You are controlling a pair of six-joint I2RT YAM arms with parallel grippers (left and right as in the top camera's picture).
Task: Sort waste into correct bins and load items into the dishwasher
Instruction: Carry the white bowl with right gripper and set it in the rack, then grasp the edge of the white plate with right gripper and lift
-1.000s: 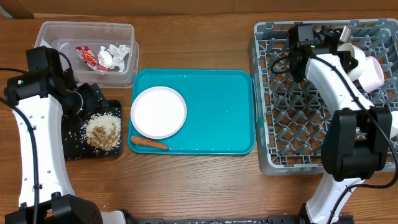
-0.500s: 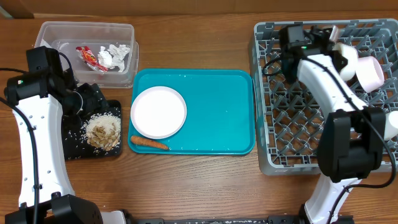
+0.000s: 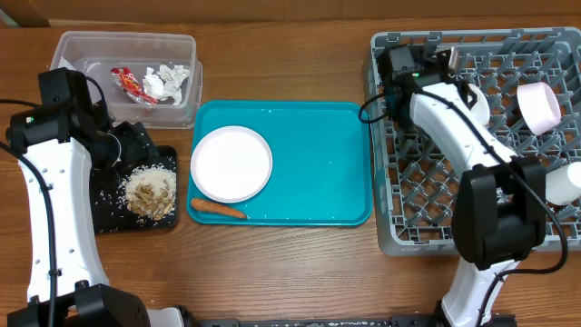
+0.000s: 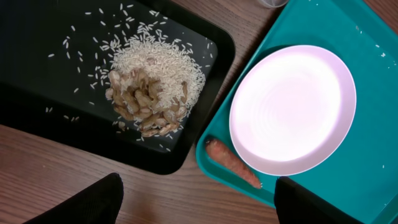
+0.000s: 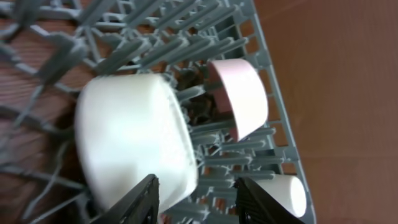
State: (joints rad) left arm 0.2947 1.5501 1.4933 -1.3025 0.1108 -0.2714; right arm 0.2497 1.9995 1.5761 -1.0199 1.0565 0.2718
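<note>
Wrapper (image 3: 130, 84) and paper (image 3: 166, 80) lie in the tub (image 3: 125, 38); scraps (image 4: 146, 99) on black tray (image 4: 37, 81).

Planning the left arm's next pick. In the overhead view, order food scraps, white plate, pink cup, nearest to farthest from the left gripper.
From the left gripper:
1. food scraps, on black tray.
2. white plate, on teal tray.
3. pink cup, in rack, far right.

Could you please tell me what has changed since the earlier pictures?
The right pincer opened, releasing the round white bowl in the grey pegged plastic dish rack, and swung left. The left pincer, round white plate, orange carrot piece and beige food scraps stayed put.
</note>
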